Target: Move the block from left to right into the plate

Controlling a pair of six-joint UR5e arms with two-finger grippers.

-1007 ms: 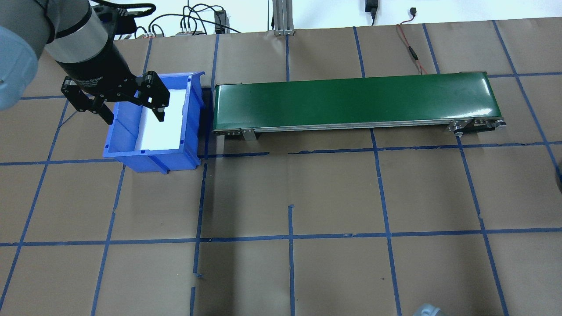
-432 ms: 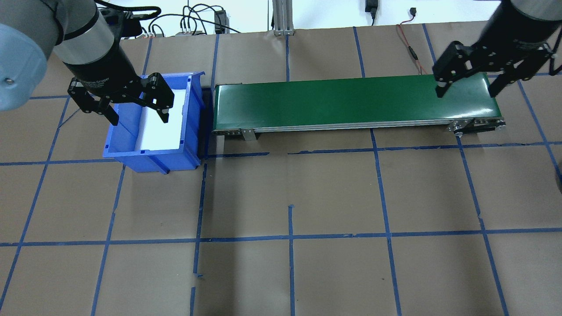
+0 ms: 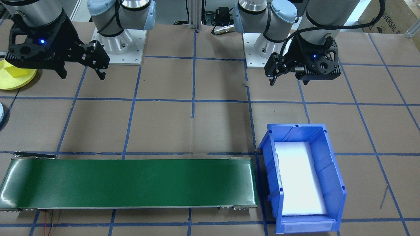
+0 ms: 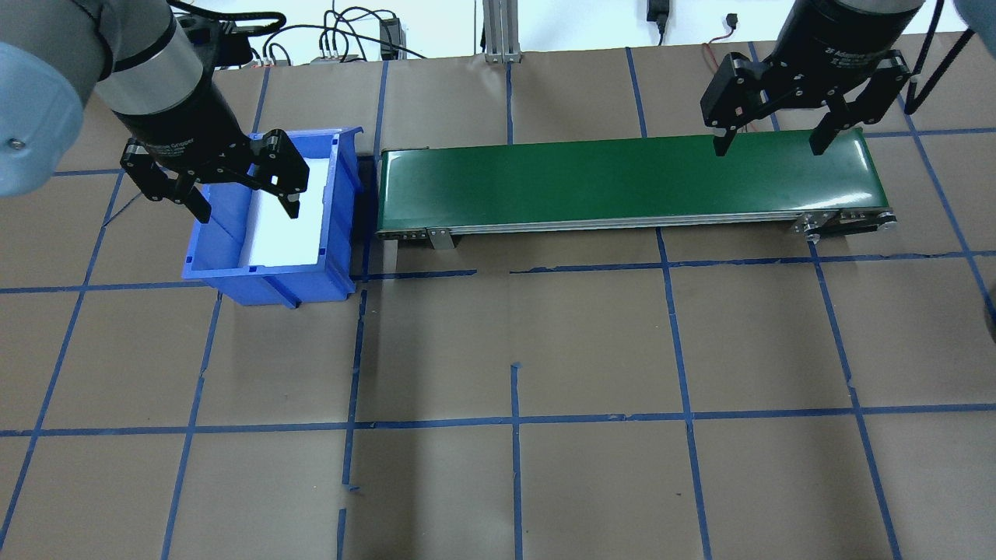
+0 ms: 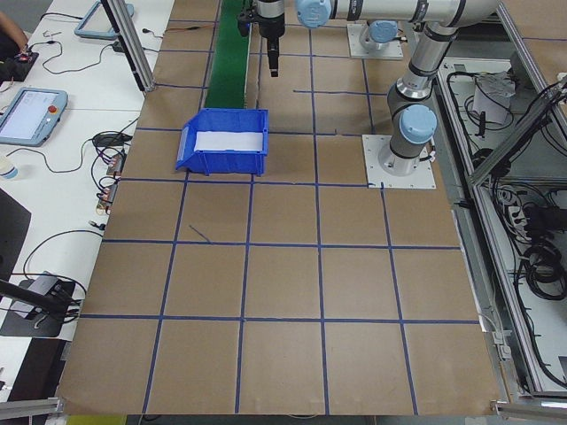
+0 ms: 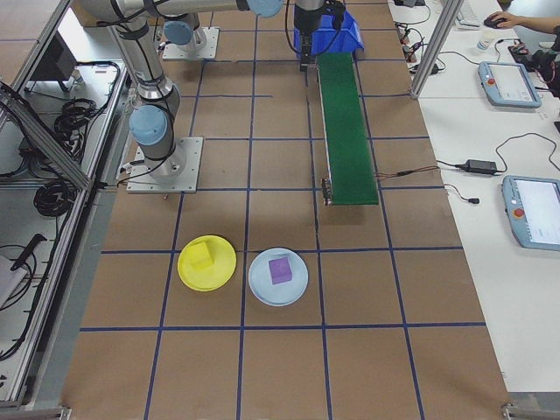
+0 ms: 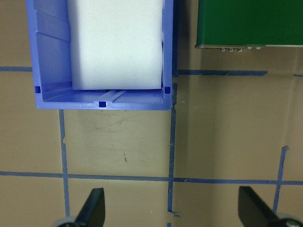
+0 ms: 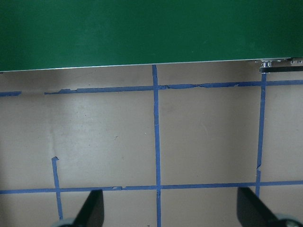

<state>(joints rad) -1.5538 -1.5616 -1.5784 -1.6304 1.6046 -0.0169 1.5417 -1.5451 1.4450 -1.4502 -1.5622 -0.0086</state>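
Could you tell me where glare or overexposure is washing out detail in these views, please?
Overhead exterior: the white liner in the blue bin is blown out to featureless white, and the green conveyor belt shows a bright sheen at its right end. Exterior front-facing: the same liner is overexposed, with a pale reflection at the belt's left end. Left wrist-mounted: the liner is again blank white. Right wrist-mounted: even, soft light, no glare.

You only get part of the round bright-yellow plate (image 3: 14, 80) in the front-facing view: the frame's left edge cuts it and the right gripper (image 3: 81, 72) covers its top. The yellow block (image 3: 12, 71) on it shows as a corner only. Overhead misses the plate altogether. In the left wrist view the blue plastic bin (image 7: 47, 92) and green conveyor belt (image 7: 251, 21) run off the top edge. In both wrist views only the fingertips (image 7: 92, 208) poke in at the bottom.
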